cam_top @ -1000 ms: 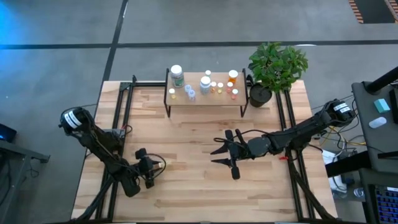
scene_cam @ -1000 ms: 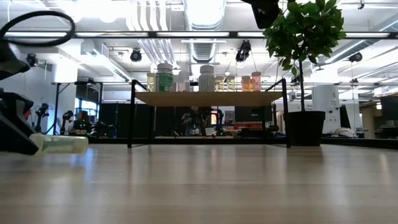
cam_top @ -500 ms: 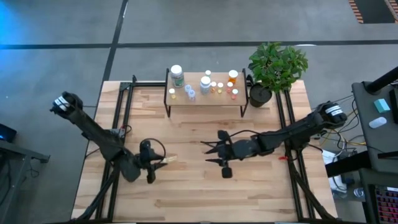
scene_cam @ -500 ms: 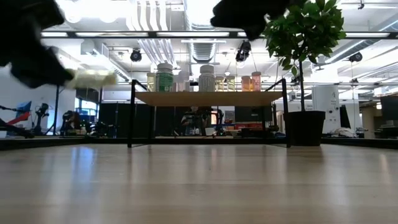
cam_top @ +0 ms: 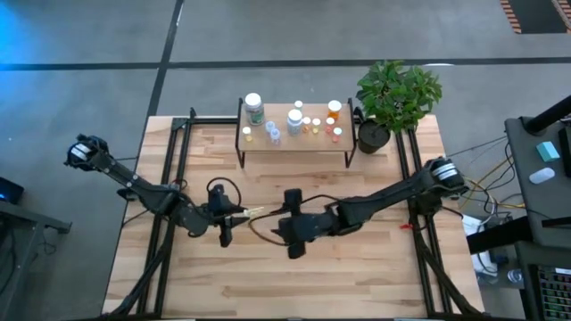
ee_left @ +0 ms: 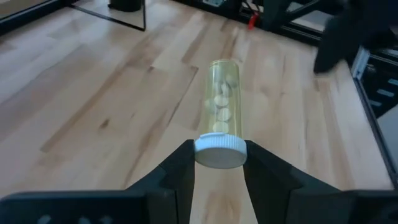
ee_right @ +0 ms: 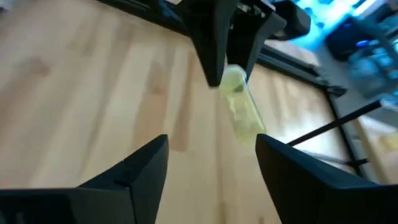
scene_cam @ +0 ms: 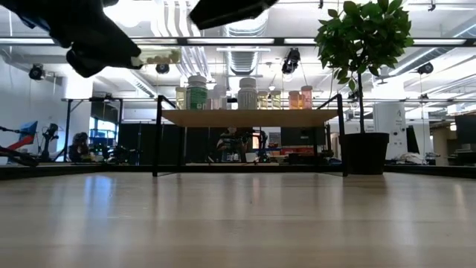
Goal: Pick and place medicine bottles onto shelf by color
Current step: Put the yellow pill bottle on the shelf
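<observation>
A yellowish vial (ee_left: pixel 222 93) with a white cap and pale tablets inside hangs in the air over the table's middle, with my left gripper (ee_left: pixel 219 163) shut on it. My right gripper (ee_right: pixel 211 149) stands open just right of it, fingers level with the vial's free end (ee_right: pixel 247 121) and still short of it, apart from it. The high view shows the vial (cam_top: pixel 252 212) between the two hands. Several other medicine bottles stand upright on the shelf (cam_top: pixel 294 143) at the table's far side. My left gripper pinches the vial's white cap end (ee_left: pixel 220 151) between its two fingers. The fingers come nearly level from the table's left and lie along the vial. The vial sticks out past the fingertips, about level, lifted clear of the table.
A potted plant (cam_top: pixel 393 98) stands right of the shelf at the far right. Black rails (cam_top: pixel 174 169) run along both sides of the table. Bare wood lies between the shelf and the two hands.
My left gripper has risen from the tabletop and swung toward the table's middle, carrying the vial lifted clear. My right gripper has gone toward the table's left, closing in on the vial's free end.
</observation>
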You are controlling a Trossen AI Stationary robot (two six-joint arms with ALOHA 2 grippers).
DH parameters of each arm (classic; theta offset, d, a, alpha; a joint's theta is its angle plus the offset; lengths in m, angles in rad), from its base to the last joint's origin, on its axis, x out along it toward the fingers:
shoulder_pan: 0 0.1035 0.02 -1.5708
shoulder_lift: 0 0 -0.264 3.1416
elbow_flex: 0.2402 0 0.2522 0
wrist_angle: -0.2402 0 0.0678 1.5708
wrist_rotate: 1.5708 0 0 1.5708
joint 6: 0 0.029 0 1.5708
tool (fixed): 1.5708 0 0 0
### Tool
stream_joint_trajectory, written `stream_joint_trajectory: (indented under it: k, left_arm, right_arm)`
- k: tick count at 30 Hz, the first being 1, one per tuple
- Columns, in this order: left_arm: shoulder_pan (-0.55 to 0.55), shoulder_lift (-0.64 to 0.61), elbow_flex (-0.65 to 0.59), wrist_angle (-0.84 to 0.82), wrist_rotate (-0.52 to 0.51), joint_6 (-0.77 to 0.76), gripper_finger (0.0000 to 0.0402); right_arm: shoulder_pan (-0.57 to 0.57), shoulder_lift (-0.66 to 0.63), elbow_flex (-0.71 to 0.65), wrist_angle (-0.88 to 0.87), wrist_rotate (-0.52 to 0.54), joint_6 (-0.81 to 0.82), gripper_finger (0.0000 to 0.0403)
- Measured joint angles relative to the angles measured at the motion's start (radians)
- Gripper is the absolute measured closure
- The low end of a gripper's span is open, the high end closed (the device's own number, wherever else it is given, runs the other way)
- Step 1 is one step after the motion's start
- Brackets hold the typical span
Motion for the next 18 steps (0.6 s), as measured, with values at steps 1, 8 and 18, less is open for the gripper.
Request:
stream_joint_trajectory:
  k: [1,8,18]
  left_arm:
    - [0.007,0.002,0.001,0.0,0.001,0.001,0.0299]
    - [0.027,0.013,0.005,0.001,0.002,-0.023,0.0299]
    - [0.043,0.013,0.004,0.059,-0.001,-0.029,0.0299]
  right_arm:
    - [0.0,0.023,0.026,-0.008,0.024,-0.016,0.0166]
    - [0.0,0.127,0.152,-0.037,0.205,-0.134,0.0161]
    - [-0.011,0.204,0.199,-0.029,0.259,-0.246,0.0172]
